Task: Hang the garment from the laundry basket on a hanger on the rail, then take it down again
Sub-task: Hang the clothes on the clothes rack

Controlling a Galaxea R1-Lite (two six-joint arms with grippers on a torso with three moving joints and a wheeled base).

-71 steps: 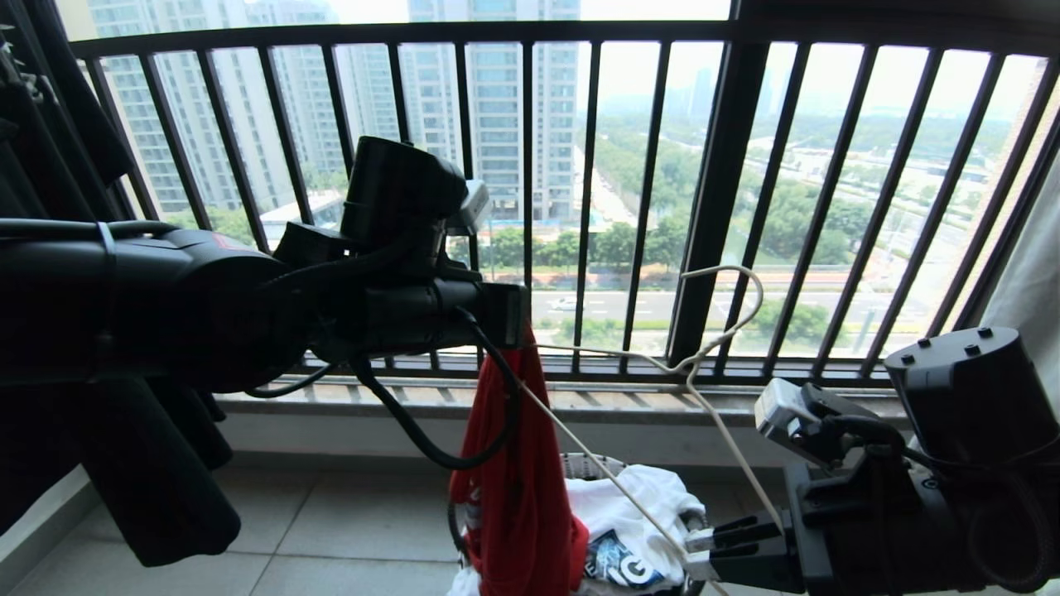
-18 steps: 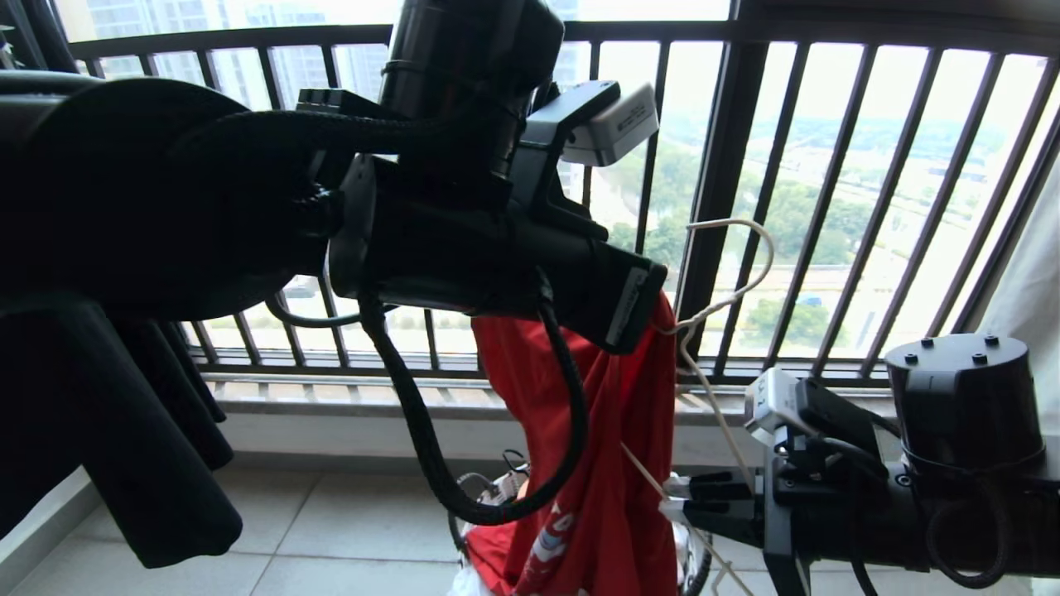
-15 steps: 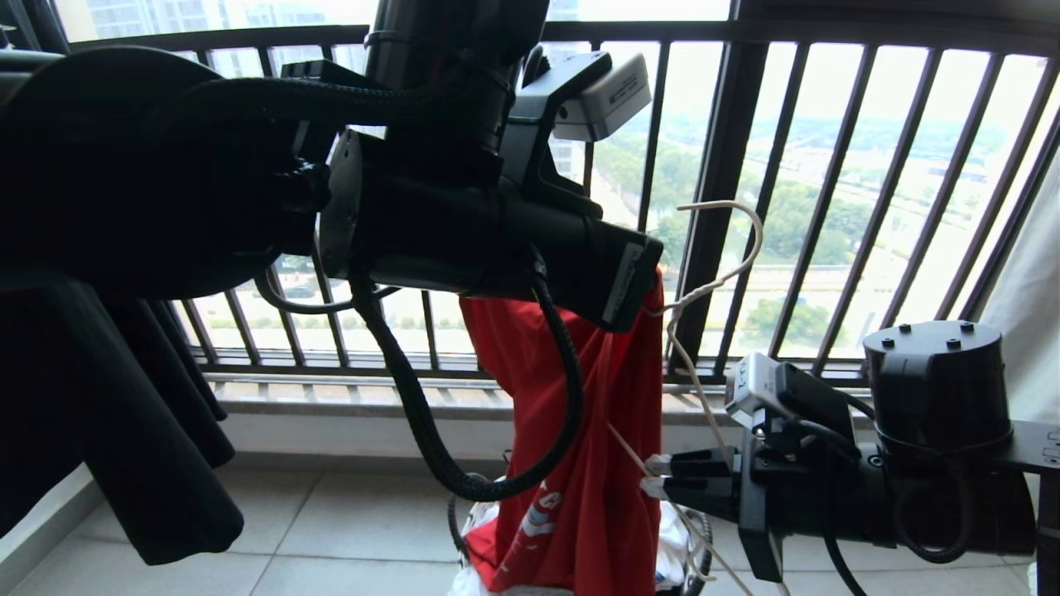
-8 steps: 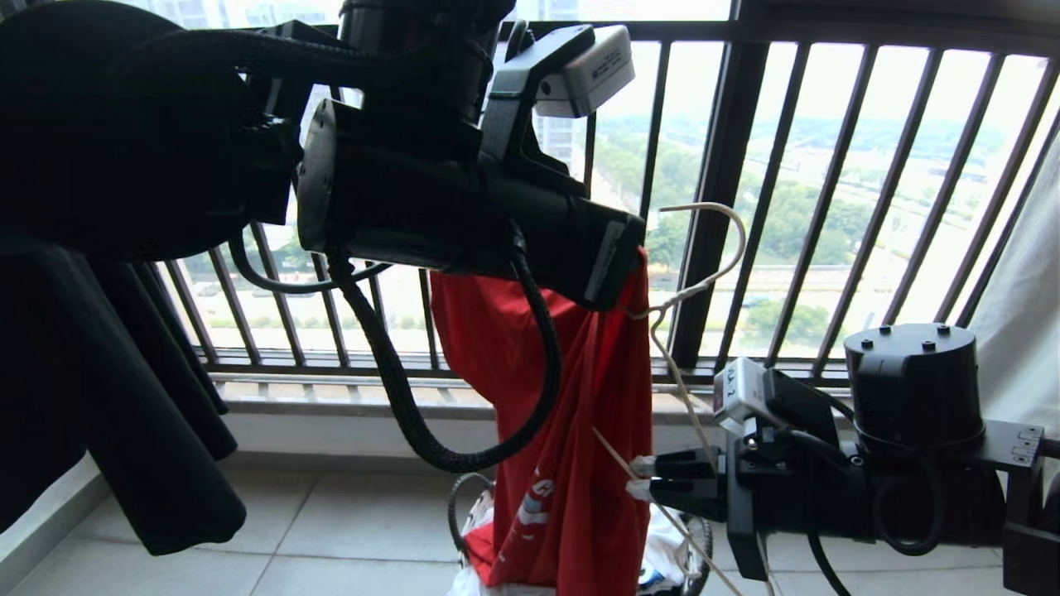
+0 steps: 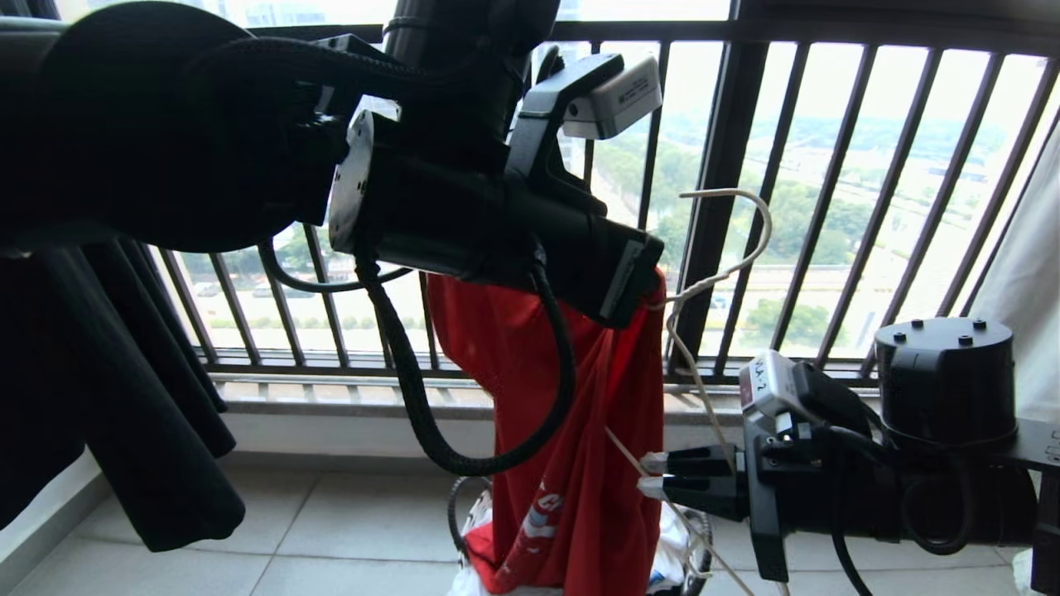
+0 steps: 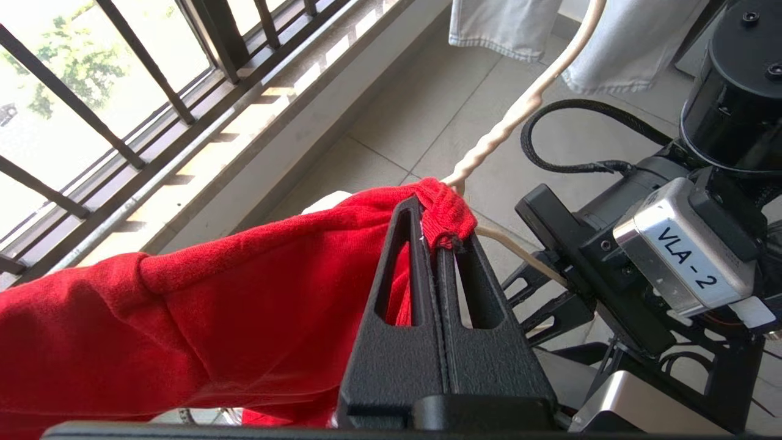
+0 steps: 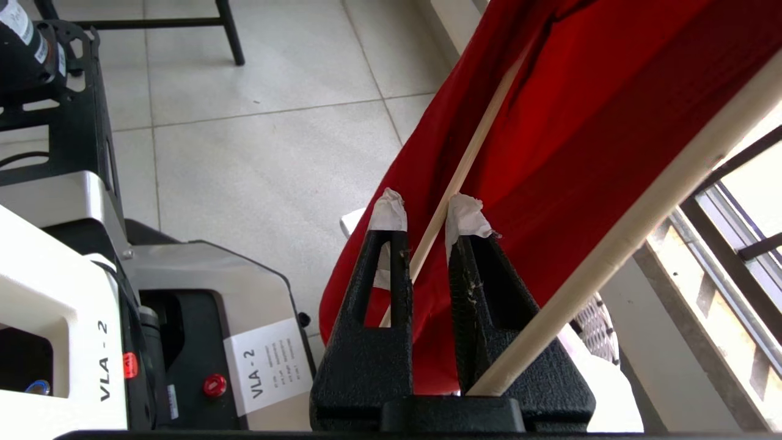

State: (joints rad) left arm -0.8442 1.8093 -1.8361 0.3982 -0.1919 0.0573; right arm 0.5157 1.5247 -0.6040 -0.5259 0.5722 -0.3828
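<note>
- Beyond the dark window railing [image 5: 720, 207] lie city towers and trees; pale floor tiles [image 5: 331, 530] run below.
- The red T-shirt [image 5: 580, 430] hangs over the laundry basket [image 5: 700, 546], its collar pinched in the closed left gripper [image 6: 437, 238].
- The white wire hanger [image 5: 729, 248] stands just right of it, one wire between the narrowly parted fingers of the right gripper [image 7: 424, 214].

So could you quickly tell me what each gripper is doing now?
Left gripper: shut on the T-shirt.
Right gripper: shut on the hanger.
</note>
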